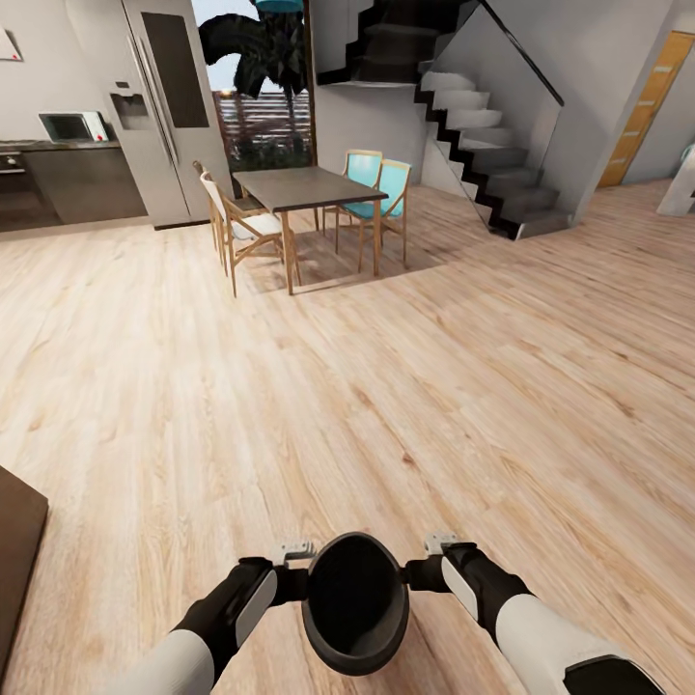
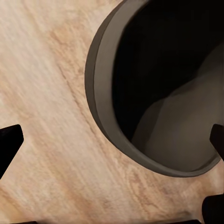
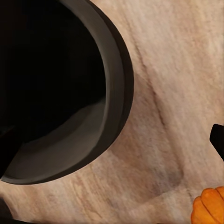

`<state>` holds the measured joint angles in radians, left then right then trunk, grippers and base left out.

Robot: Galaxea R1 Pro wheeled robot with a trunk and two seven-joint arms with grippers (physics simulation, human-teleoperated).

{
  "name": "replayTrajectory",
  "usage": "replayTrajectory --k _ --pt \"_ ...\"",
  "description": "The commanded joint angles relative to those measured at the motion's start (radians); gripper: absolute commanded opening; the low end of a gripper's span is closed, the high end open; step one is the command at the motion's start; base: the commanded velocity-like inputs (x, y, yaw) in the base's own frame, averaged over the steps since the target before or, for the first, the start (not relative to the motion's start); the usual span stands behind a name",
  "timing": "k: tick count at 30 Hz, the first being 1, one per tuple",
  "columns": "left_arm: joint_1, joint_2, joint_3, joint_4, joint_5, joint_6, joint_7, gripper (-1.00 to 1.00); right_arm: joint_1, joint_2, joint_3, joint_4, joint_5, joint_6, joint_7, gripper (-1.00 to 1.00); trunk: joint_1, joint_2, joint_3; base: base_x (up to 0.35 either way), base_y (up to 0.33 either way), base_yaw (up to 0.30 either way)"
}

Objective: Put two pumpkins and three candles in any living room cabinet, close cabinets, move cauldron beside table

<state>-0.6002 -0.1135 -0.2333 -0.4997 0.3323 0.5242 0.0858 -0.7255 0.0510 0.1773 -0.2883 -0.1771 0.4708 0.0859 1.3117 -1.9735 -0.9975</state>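
Observation:
The matte black cauldron (image 1: 354, 603) hangs low in front of me between both wrists, its wide mouth facing up. My left gripper (image 1: 294, 579) is at its left rim and my right gripper (image 1: 417, 571) at its right rim. In the left wrist view the cauldron (image 2: 158, 84) has its rim wall between the widely spread dark fingertips (image 2: 9, 144) of the left gripper (image 2: 112, 144). The right gripper (image 3: 112, 147) likewise straddles the cauldron (image 3: 56, 93), fingers far apart. One orange pumpkin (image 3: 210, 207) shows at the lower right edge of the right wrist view. Candles and cabinet are out of view.
Open wood floor (image 1: 386, 386) stretches ahead. A dining table (image 1: 309, 188) with several chairs stands at the back, a fridge (image 1: 159, 106) and kitchen counter (image 1: 77, 179) to its left, stairs (image 1: 483, 125) to its right. A dark brown edge (image 1: 14, 550) shows at near left.

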Motion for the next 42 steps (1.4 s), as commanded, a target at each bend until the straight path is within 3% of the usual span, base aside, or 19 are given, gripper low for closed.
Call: replayTrajectory --k 1,8,19,23,26,42 --pt "0.0 0.0 0.0 -0.001 0.003 0.0 0.0 1.0 0.0 -0.001 0.0 0.0 0.0 0.0 0.0 1.0 0.004 -0.007 -0.003 0.0 0.0 0.0" --pt "-0.001 0.002 0.0 -0.004 0.042 0.0 0.002 1.0 0.0 -0.005 -0.001 0.0 0.001 -0.001 0.0 1.0 0.031 -0.056 -0.025 0.0 0.0 0.0" --pt "-0.001 0.001 0.0 -0.003 0.046 0.0 0.003 1.0 0.0 -0.005 -0.001 -0.003 0.001 -0.001 0.009 1.0 0.073 -0.133 -0.06 0.0 0.0 0.0" --pt "-0.001 0.0 0.001 -0.003 0.047 0.0 0.003 1.0 0.0 -0.008 0.0 -0.003 0.003 -0.001 0.095 1.0 0.088 -0.161 -0.072 0.0 0.0 0.0" --pt "-0.001 0.0 0.0 -0.003 0.053 0.0 0.003 1.0 0.0 -0.008 -0.001 -0.003 0.003 -0.001 0.12 1.0 0.1 -0.182 -0.082 0.0 0.0 0.0" --pt "-0.001 0.002 0.0 -0.003 0.071 -0.001 0.003 1.0 0.0 -0.01 -0.002 -0.007 0.004 -0.024 0.127 1.0 0.161 -0.294 -0.132 0.0 0.0 0.0"
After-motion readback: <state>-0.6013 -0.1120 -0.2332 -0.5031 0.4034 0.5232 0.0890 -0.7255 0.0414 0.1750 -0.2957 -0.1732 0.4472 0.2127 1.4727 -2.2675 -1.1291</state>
